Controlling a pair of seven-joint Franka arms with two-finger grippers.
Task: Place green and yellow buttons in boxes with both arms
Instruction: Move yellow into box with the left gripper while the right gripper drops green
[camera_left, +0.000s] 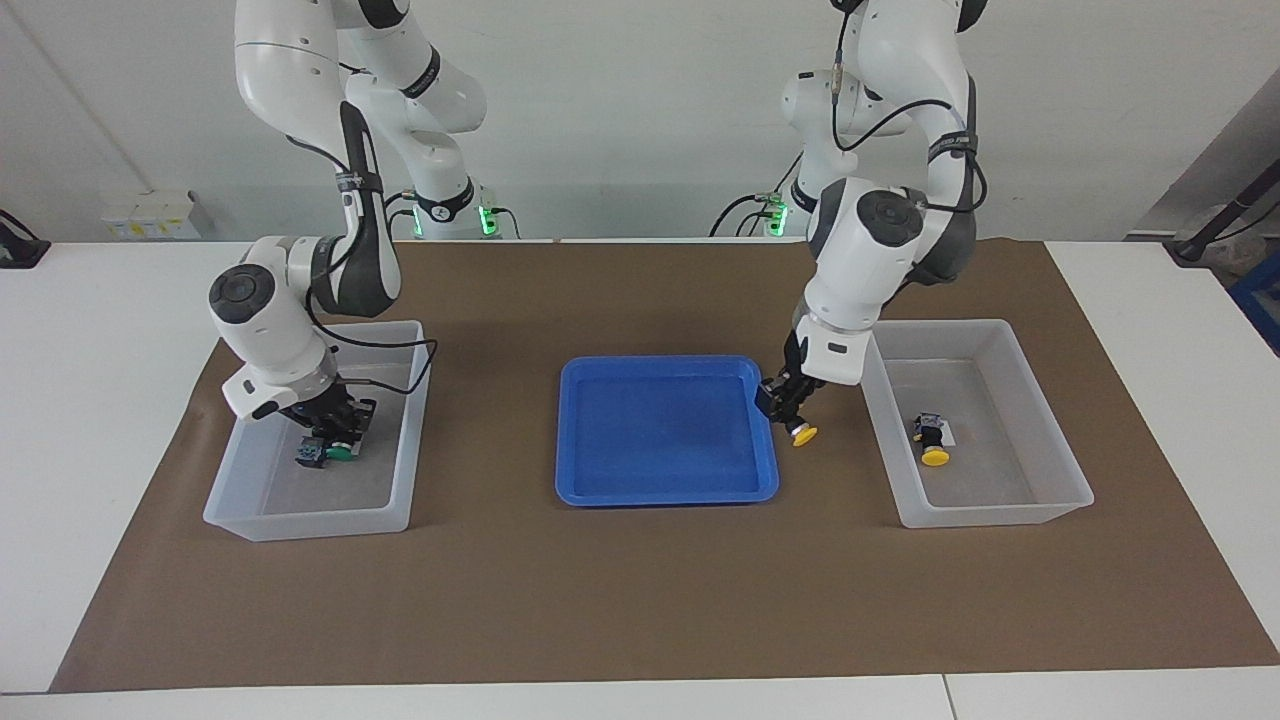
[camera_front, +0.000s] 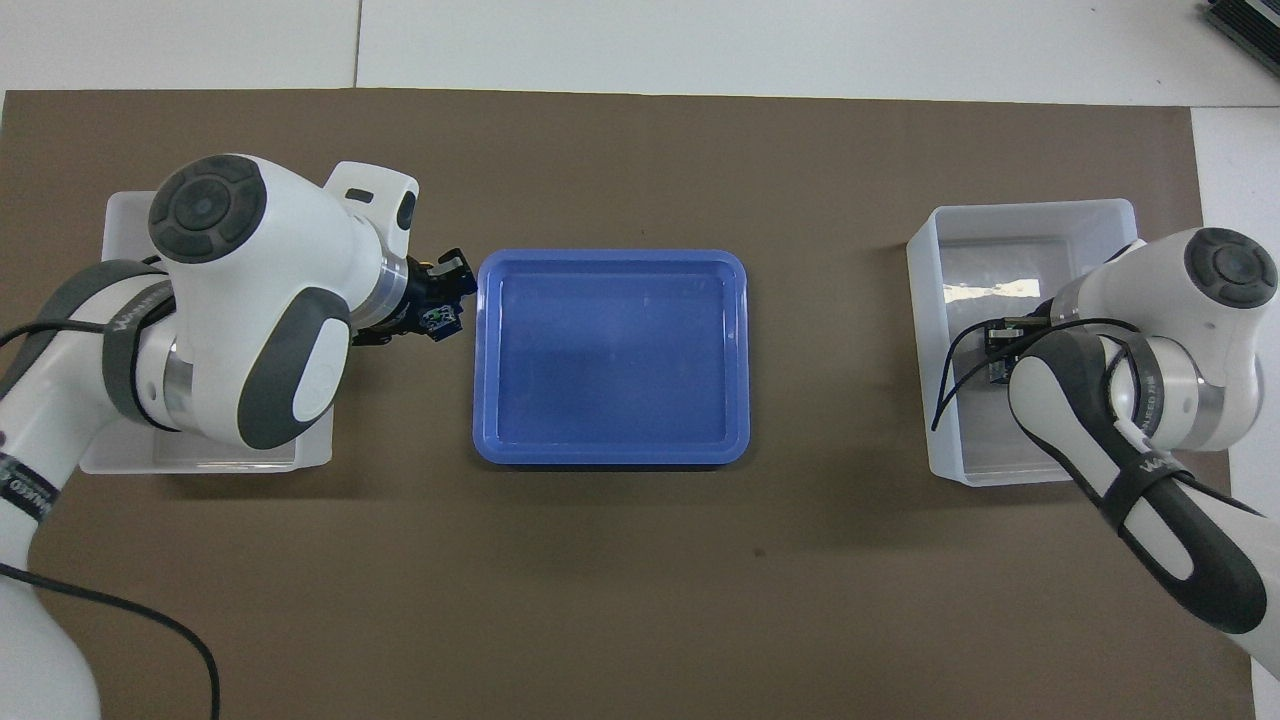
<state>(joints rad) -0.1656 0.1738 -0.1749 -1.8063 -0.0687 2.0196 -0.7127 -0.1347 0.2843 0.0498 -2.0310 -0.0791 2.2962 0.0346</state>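
The brown mat (camera_left: 640, 600) covers the middle of the white table (camera_left: 90, 420); the blue tray (camera_left: 665, 490) lies flat in the middle of the mat, with nothing in it; one clear box (camera_left: 310, 520) sits toward the right arm's end and another clear box (camera_left: 1000, 510) toward the left arm's end.

The left arm (camera_left: 880, 230) bends down between the tray and its box; the left gripper (camera_left: 790, 405) hangs over the mat just beside the tray's edge, fingers pinching the black body of a yellow button (camera_left: 804, 435), cap pointing down and a bit tilted; the button is up in the air.

The right arm (camera_left: 275, 310) bends low into its own box; the right gripper (camera_left: 335, 425) is down inside it, right at a green button (camera_left: 338, 452) lying on the box floor; I cannot tell if its fingers are spread or pressed together.

A second yellow button (camera_left: 934, 440) lies on its side on the floor of the box by the left arm.

From overhead, the left arm's big joint hides most of its box and both yellow buttons; the right arm hides the green button.
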